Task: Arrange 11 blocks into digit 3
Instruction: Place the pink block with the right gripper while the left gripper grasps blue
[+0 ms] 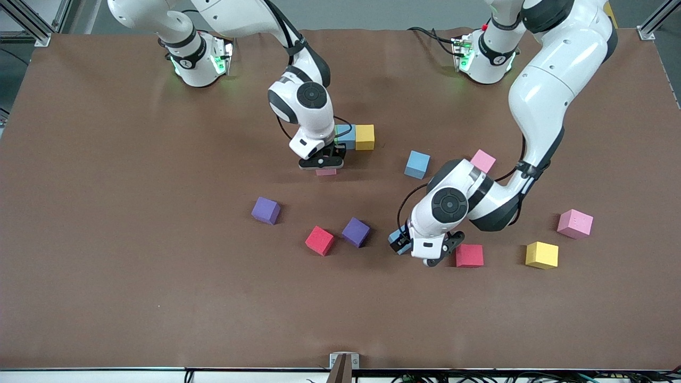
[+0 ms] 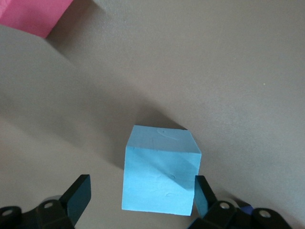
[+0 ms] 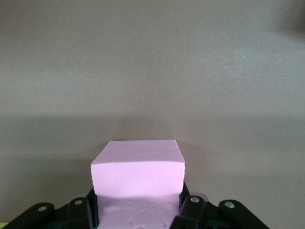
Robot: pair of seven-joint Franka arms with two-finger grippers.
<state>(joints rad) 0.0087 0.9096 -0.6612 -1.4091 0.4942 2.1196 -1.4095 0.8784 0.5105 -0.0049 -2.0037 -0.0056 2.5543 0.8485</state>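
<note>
- the digit 3 is barely begun: only a green block, a light blue block (image 1: 346, 136) and a yellow block (image 1: 365, 136) touch in a row, with loose blocks scattered over the desk (image 1: 106, 239).
- nearest the front camera, the left tool (image 1: 420, 250) stands released and low, its jaws either side of a light blue cube (image 2: 159, 175) without pinching it; a red block (image 1: 470, 255) sits just beside it.
- farther up, the right tool (image 1: 325, 165) is clenched on a pink block (image 3: 138, 179), down beside the started row, next to its blue block.
- by my judgement about eight blocks are left to place.
</note>
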